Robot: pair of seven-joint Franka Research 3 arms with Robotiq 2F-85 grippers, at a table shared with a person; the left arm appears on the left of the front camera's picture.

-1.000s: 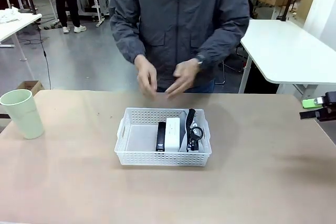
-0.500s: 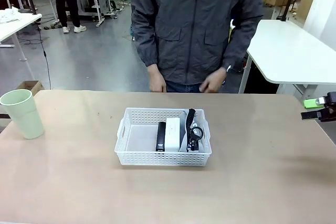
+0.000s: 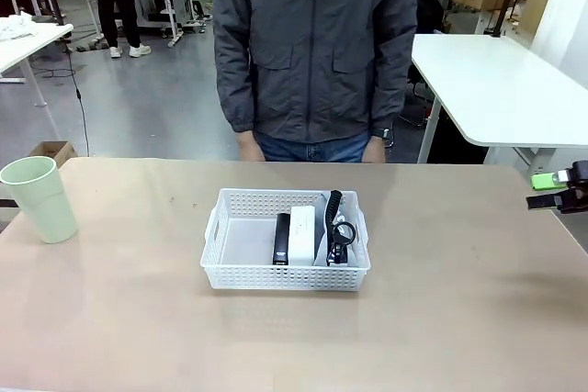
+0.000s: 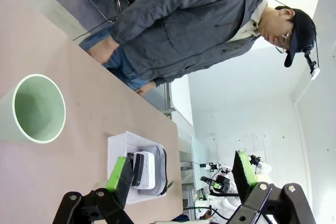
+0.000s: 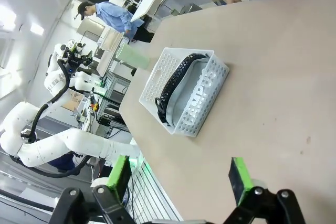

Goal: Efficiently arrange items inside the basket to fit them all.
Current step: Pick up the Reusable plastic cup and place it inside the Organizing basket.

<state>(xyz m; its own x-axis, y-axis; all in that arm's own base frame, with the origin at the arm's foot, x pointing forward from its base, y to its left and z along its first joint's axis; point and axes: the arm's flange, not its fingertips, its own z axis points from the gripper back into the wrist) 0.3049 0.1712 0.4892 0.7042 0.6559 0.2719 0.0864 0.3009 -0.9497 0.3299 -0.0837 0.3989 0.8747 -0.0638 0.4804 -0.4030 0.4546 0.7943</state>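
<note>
The person has pulled both hands (image 3: 246, 146) back from over the basket (image 3: 285, 274) and now holds them down by the table edge. So I think it is the robot's turn.

The stapler (image 3: 281, 239), box (image 3: 302, 231) and pouch (image 3: 336, 227) sit in the right part of the basket. The left part is free. The cup (image 3: 39, 197) stands outside, far to the left (the last thing to go in, I think).

The left gripper (image 4: 181, 174) is wide open and empty. The cup is ahead of it and off to one side, not touching. The right gripper (image 5: 179, 177) is wide open too, well away from the basket.
</note>
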